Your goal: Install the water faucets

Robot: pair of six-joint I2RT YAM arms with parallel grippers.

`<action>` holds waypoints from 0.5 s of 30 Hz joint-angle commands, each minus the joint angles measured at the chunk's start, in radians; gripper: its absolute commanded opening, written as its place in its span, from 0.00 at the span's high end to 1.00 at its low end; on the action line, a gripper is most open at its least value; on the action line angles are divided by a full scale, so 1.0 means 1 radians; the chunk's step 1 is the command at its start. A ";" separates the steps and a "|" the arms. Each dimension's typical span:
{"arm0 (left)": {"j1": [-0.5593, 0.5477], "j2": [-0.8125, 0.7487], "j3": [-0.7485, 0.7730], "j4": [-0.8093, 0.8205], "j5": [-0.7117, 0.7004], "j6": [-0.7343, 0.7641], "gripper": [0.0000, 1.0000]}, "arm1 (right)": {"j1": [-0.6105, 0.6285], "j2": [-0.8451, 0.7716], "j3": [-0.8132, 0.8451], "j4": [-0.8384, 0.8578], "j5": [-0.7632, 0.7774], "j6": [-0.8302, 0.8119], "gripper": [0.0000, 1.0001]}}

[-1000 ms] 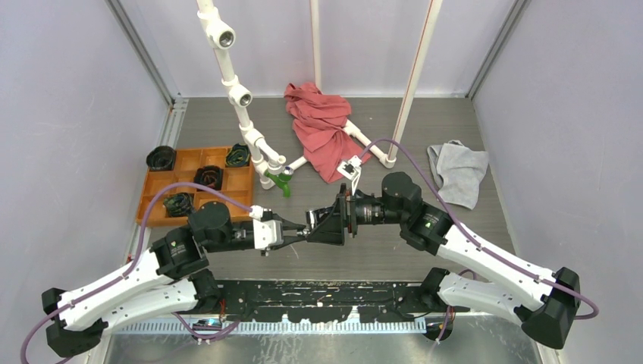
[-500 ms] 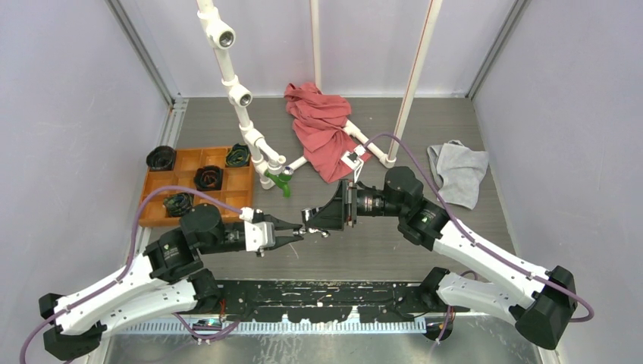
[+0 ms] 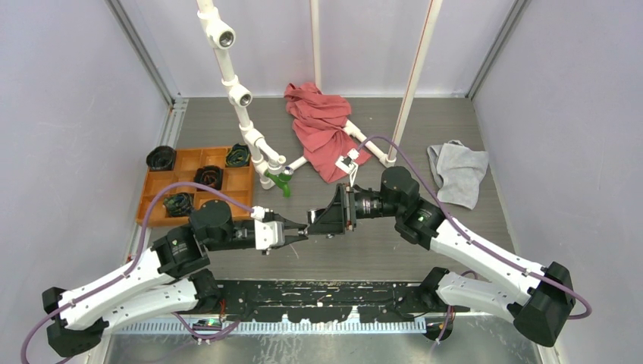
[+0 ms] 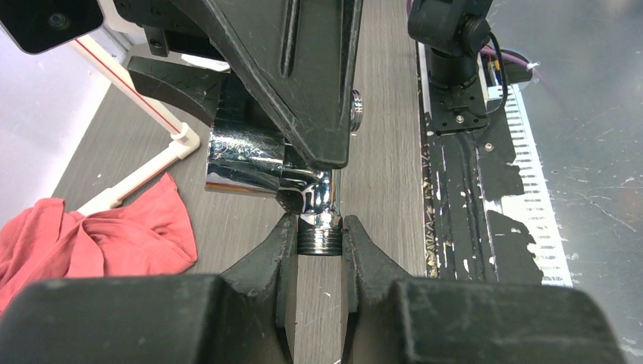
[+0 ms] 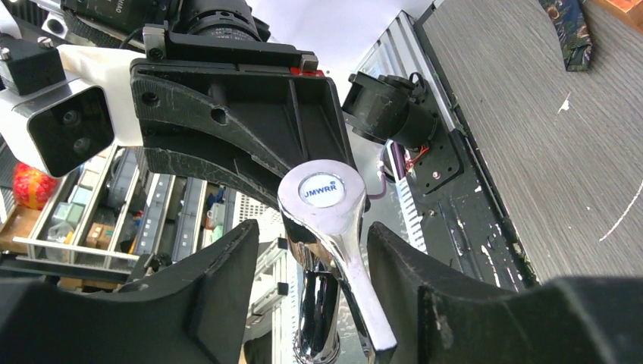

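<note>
The shiny silver water faucet [image 3: 318, 228] hangs above the table between my two grippers. My left gripper [image 3: 302, 232] is shut on its threaded end [image 4: 318, 243]. In the left wrist view the chrome body [image 4: 246, 159] runs up under the right gripper's black fingers. My right gripper [image 3: 321, 221] is open. Its fingers [image 5: 227, 262] stand either side of the faucet's lever handle [image 5: 334, 227], with gaps on both sides. A green tap [image 3: 283, 182] sits at the lowest fitting of the white pipe [image 3: 241, 98].
An orange tray [image 3: 163, 208] with black parts stands at the left. A red cloth [image 3: 322, 125] lies over the pipe frame's base at the back. A grey cloth [image 3: 459, 171] lies at the right. Open tee fittings [image 3: 224, 36] face me on the pipe.
My left gripper moved slightly to the left, then right again, staying closed on the faucet's threaded end. My right gripper moved slightly up and back.
</note>
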 commanded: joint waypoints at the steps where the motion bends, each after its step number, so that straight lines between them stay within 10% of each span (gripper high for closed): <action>1: -0.002 0.016 0.065 0.092 0.006 0.030 1.00 | 0.011 -0.003 -0.001 0.026 -0.004 -0.013 0.43; 10: -0.001 0.019 0.062 0.099 -0.022 0.037 1.00 | 0.014 -0.070 -0.054 0.037 0.080 -0.022 0.47; 15: -0.001 0.023 0.067 0.093 -0.013 0.040 1.00 | 0.016 -0.094 -0.062 0.036 0.129 -0.027 0.70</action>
